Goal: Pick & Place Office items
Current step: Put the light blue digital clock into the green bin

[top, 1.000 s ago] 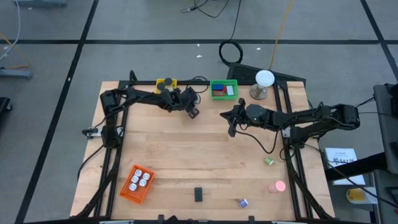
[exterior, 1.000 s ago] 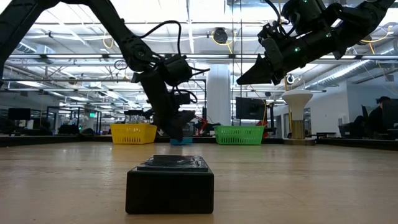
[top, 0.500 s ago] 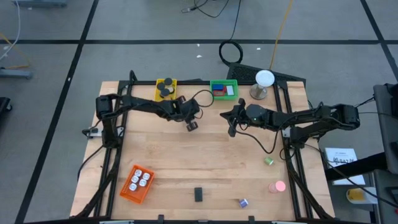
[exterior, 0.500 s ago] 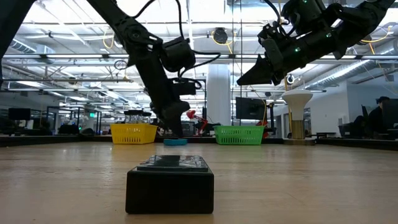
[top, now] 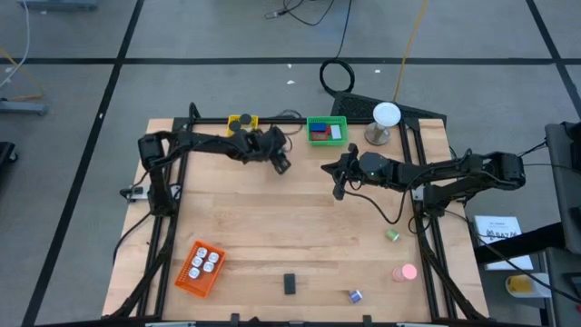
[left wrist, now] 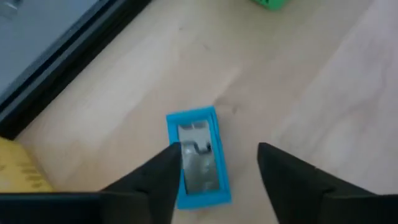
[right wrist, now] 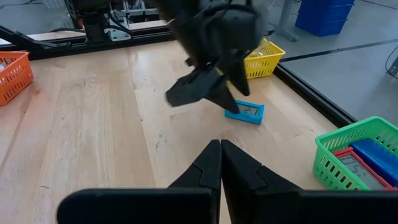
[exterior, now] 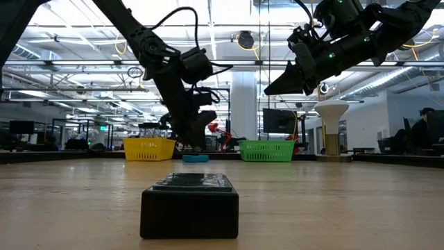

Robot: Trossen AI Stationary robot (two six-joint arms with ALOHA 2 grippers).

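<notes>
A cyan timer (left wrist: 198,158) lies flat on the wooden table between the yellow basket (top: 241,122) and the green basket (top: 327,130). It also shows in the right wrist view as the cyan timer (right wrist: 245,111). My left gripper (left wrist: 217,171) hangs open just over it, slanting down, one finger above the timer's edge and the other beside it. The low view shows my left gripper (exterior: 194,142) slightly above the timer (exterior: 195,157). My right gripper (top: 338,188) waits shut in the air right of the table's middle.
A black block (top: 290,283) lies near the front edge, with an orange basket (top: 201,267) of white pieces to its left. A green roll (top: 392,234), a pink round piece (top: 404,272) and a blue-and-white roll (top: 355,295) lie front right. A white ball on a stand (top: 387,116) stands back right.
My left gripper dipped down and toward the near edge at the cyan timer, then rose and drew back toward the far edge. The timer has stayed lying on the table. My right arm has kept still.
</notes>
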